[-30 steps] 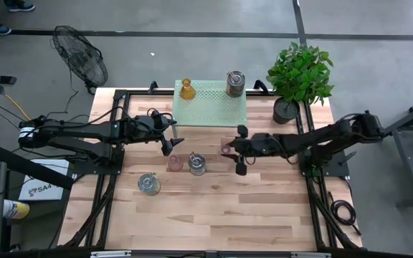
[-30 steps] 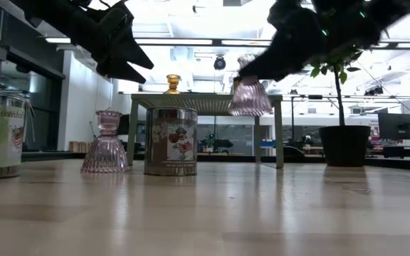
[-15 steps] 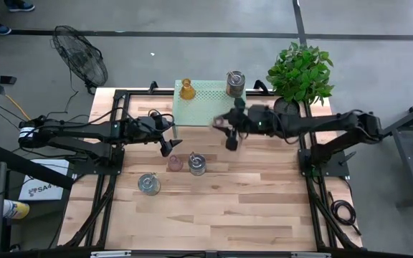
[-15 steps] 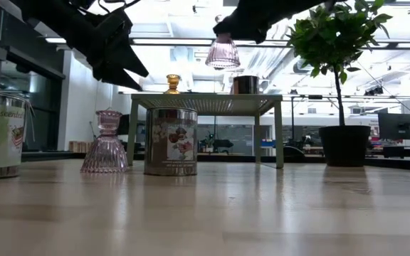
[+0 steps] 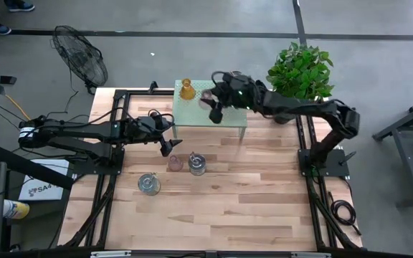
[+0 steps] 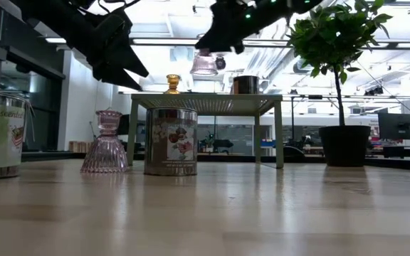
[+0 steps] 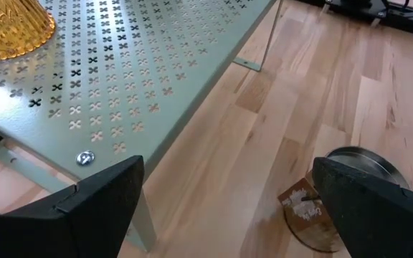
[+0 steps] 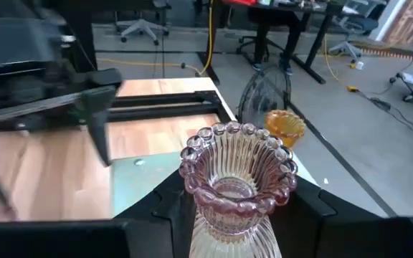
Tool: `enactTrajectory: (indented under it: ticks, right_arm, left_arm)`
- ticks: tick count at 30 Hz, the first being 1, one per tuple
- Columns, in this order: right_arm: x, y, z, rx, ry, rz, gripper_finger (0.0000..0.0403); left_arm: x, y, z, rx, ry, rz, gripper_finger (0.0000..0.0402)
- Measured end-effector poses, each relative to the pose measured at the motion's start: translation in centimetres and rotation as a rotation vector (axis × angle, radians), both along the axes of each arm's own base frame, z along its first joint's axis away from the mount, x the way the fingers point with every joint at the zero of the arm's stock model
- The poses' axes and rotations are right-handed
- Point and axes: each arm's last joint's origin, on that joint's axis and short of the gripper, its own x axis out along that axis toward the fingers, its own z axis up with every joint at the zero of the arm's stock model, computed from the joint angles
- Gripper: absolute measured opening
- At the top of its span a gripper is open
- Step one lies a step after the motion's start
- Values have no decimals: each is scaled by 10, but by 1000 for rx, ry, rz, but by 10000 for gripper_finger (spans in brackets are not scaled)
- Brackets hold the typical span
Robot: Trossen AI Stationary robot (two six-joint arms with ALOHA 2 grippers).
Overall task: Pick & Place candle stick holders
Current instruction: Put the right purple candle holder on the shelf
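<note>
My right gripper (image 5: 210, 96) is shut on a pale pink glass holder (image 6: 205, 64), above the pale green perforated stand (image 5: 224, 109). An amber glass holder (image 5: 186, 89) and a silvery cylinder (image 6: 245, 84) stand on the stand. My left gripper (image 5: 168, 143) is open and empty above the table, beside the stand's left near corner. Near it on the table stand a second pink glass holder (image 5: 175, 163), a silvery cylinder (image 5: 197, 165) and another silvery cylinder (image 5: 148, 183). My right gripper pinches the pink holder's ribbed body just below its beaded rim (image 8: 224, 208) between its two fingers, coming from the table's right, roughly level. The holder is upright and lifted clear; its flared foot (image 6: 205, 70) hangs below the fingers, above the stand's top.
A potted plant (image 5: 300, 75) stands at the table's far right corner, beside the stand. A floor fan (image 5: 81, 57) stands beyond the far left corner. The nearest third of the wooden table (image 5: 214, 215) is bare.
My right gripper has risen from beside the table's middle and gone toward the far edge and left, carrying the pink holder upright, from below the stand's top level to above the stand, near the amber holder.
</note>
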Motion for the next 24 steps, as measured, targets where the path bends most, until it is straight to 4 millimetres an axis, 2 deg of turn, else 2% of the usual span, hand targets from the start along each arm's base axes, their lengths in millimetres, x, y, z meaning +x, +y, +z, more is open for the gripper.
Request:
enactTrajectory:
  ticks: [6,10,24]
  right_arm:
    - [26,-23,-6,64,26,-60,136]
    - [35,-33,-14,91,23,-145,139]
    - [33,-53,-28,108,44,-261,138]
  left_arm:
    - [0,0,0,1,1,-1,396]
    - [0,0,0,1,1,-1,396]
    - [0,0,0,1,1,-1,396]
